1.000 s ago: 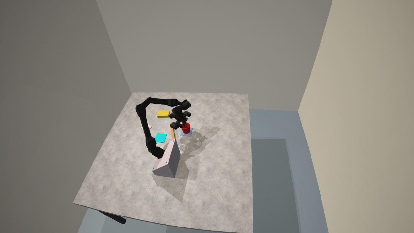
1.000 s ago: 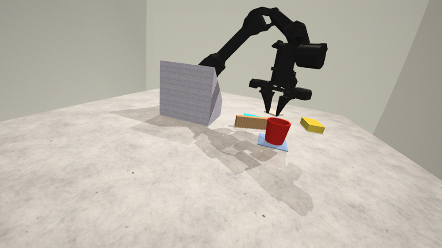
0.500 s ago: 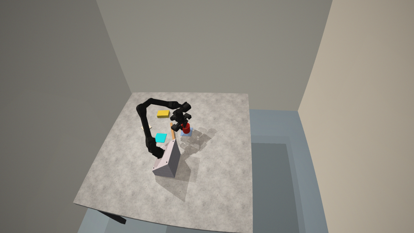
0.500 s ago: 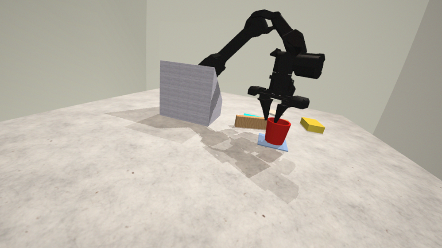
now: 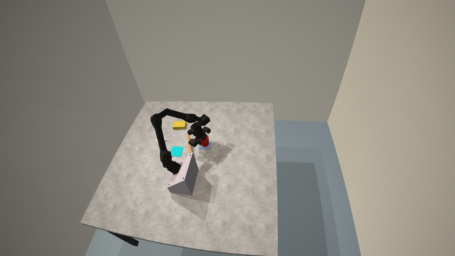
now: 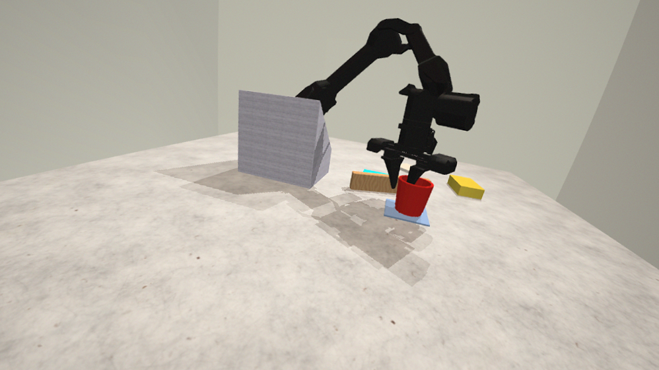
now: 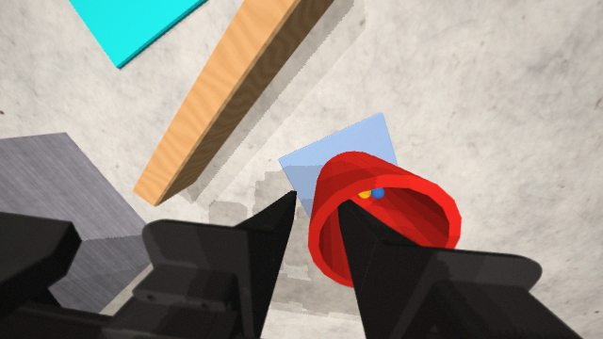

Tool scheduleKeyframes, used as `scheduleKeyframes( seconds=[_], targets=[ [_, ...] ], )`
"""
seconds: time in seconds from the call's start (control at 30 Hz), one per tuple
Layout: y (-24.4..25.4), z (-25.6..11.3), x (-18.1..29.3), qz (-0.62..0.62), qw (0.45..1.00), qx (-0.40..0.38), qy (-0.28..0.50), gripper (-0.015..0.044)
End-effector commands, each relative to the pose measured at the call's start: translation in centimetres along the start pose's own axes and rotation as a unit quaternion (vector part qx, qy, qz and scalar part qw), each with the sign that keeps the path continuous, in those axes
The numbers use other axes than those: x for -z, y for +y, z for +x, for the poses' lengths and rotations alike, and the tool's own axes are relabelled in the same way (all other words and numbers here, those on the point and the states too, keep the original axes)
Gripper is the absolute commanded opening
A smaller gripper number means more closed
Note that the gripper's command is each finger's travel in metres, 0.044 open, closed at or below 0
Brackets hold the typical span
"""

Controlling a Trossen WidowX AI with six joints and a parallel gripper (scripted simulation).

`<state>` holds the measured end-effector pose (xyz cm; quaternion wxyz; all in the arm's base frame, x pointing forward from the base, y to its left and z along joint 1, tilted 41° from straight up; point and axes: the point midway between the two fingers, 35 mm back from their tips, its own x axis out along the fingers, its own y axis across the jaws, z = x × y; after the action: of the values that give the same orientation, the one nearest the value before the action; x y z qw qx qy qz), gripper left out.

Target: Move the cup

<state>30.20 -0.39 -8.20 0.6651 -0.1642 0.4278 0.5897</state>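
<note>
The red cup (image 5: pixel 204 142) (image 6: pixel 412 197) (image 7: pixel 346 169) stands upright on the light blue pad (image 5: pixel 201 147) (image 6: pixel 391 213) (image 7: pixel 363 132). A yellow marble (image 7: pixel 364 193) and a blue marble (image 7: pixel 378 193) show inside it in the wrist view; the rest of its inside is partly hidden. My gripper (image 6: pixel 402 184) (image 7: pixel 317 199) is open and points down at the cup's near rim. One finger reaches into the cup's mouth and the other is outside, with the wall between them and not clamped. The cyan pad (image 5: pixel 176 151) (image 6: pixel 373 172) (image 7: pixel 137 24) lies beyond the wooden bar.
The wooden bar (image 5: pixel 189 144) (image 6: pixel 371 183) (image 7: pixel 212 94) stands between the two pads. A yellow block (image 5: pixel 178 124) (image 6: pixel 466 186) lies farther back. A pale flat piece (image 5: pixel 156 140) is partly behind the arm. The grey wedge-shaped base (image 5: pixel 191 175) (image 6: pixel 279 139) (image 7: pixel 57 179) stands beside the pads.
</note>
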Motion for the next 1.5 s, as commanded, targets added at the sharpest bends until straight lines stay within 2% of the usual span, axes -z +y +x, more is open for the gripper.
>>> scheduleKeyframes(
  seconds=[0.0, 0.07, 0.17, 0.5, 0.73, 1.2, 1.47],
  targets=[
    [0.1, 0.3, 0.1, 0.003, 1.000, -0.001, -0.002, 0.0148],
    [0.1, 0.3, 0.1, 0.003, 1.000, -0.001, -0.002, 0.0148],
    [0.1, 0.2, 0.1, 0.001, 1.000, -0.001, 0.000, 0.0069],
    [0.1, 0.2, 0.1, 0.001, 1.000, -0.001, 0.000, 0.0002],
    [0.0, -0.5, 0.1, 0.001, 1.000, 0.000, 0.000, 0.0000],
    [0.2, -6.5, 0.2, 0.003, 1.000, 0.000, 0.000, 0.0000],
    [0.4, -6.8, 0.3, 0.003, 1.000, 0.000, 0.000, 0.0000]
  ],
)
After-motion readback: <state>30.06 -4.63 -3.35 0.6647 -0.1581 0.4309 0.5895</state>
